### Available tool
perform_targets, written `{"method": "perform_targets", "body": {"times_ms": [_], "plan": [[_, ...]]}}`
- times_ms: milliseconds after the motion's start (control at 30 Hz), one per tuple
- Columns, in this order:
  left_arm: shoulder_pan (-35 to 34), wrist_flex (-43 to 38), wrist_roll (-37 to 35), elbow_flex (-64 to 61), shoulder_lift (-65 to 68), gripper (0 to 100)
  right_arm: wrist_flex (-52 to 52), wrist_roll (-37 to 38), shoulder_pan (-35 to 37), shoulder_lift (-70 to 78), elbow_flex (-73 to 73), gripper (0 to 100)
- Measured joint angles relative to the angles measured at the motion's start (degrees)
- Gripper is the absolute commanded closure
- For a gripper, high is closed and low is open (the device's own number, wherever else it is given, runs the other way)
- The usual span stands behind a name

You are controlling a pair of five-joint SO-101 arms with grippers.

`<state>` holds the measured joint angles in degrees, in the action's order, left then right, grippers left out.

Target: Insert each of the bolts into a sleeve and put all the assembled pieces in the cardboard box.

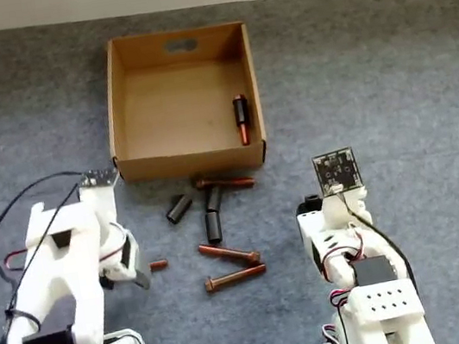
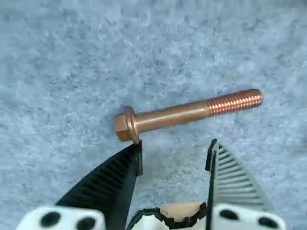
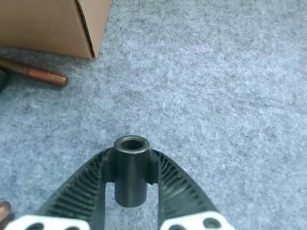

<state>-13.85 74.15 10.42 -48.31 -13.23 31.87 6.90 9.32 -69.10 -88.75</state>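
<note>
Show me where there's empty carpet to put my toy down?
The carpet right of the cardboard box is bare, and so is the carpet left of it. Most of the box floor is free; one assembled piece lies by its right wall. It is crowded in front of the box, among loose bolts and sleeves.

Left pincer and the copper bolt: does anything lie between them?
No. The left wrist view shows only bare carpet between the open left pincer and the bolt, which lies just past its tips.
</note>
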Motion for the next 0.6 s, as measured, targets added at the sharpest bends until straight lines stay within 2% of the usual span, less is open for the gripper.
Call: {"method": "perform_targets", "body": {"times_ms": [200,600], "plan": [[0.2,-1.7,-0.2,5.6,0.8,77,0.0,0.0,0.0,0.0,0.0,99.3],[0.2,-6.4,-7.6,5.9,0.8,77,0.0,0.0,0.0,0.0,0.0,99.3]]}}
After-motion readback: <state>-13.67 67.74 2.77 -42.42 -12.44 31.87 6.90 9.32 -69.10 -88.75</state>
